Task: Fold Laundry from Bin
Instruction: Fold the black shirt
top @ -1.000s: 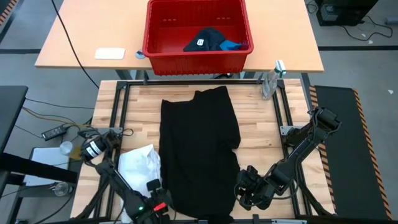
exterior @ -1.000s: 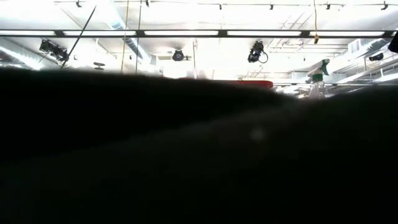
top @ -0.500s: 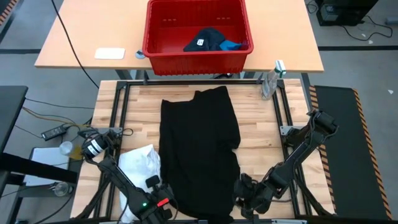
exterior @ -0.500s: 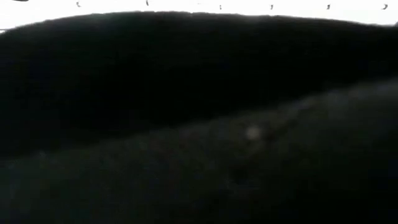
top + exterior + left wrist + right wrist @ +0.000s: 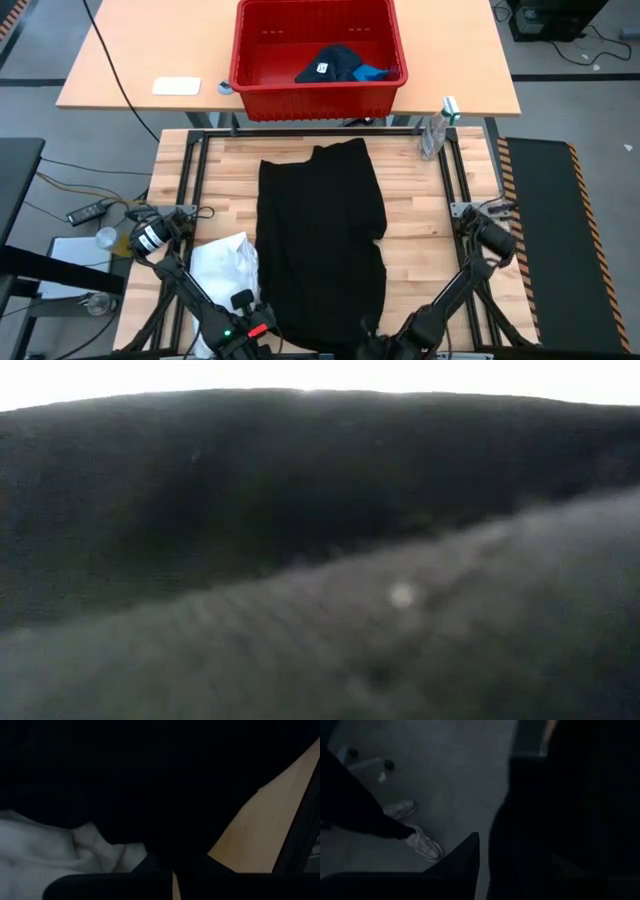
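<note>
Laundry partly unpacked: black garment [image 5: 321, 240] spread on the worktop, both pincers at its near edge.

Left pincer [image 5: 252, 328] sits at the near-left corner of the black garment, clenched, and the left wrist view shows black cloth between its fingers. Right pincer [image 5: 372, 335] is at the garment's near-right corner by the worktop's near edge; whether it grips I cannot tell. The large white garment [image 5: 226, 264] lies roughly folded just beside the black one, toward the near-left corner. The dark navy garment [image 5: 330, 64] with its white tag and the small bright blue one [image 5: 374, 72] lie in the red bin [image 5: 250, 60] on the separate table beyond the far edge. By my reading, the black garment is not folded yet; most work remains.
</note>
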{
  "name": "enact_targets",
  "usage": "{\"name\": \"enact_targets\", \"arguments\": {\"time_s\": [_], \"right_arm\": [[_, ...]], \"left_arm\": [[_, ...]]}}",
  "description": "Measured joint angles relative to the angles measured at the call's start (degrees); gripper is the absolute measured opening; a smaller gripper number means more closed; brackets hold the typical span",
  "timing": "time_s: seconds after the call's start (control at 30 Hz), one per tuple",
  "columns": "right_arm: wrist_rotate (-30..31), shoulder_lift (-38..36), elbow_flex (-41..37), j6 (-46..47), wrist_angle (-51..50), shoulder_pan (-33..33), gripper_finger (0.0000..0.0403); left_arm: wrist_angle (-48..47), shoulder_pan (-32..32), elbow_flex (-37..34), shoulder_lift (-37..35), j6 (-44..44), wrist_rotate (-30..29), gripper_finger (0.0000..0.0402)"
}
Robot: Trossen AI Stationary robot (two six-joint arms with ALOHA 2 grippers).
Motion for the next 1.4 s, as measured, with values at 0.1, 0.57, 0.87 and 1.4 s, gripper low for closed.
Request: {"name": "enact_targets", "arguments": {"time_s": [0.1, 0.57, 0.87, 1.4], "right_arm": [[0.02, 3.77, 3.69, -1.61, -0.13, 0.08, 0.0126], [5.61, 7.78, 7.23, 3.46, -2.33, -0.5, 0.0126], [5.41, 10.45, 7.23, 1.74, 1.47, -0.29, 0.0126], [7.12, 10.17, 7.27, 6.57, -4.04, 0.05, 0.0015]], "left_arm": [[-0.02, 0.0, 0.0, 0.0, 0.0, 0.02, 0.0006], [-0.41, 0.0, 0.0, 0.0, -2.22, 0.7, 0.0007], [-0.59, 0.17, 0.0, 0.0, -2.23, 0.74, 0.0007], [-1.58, 0.15, 0.0, -0.09, -2.51, 2.47, 0.0007]]}}
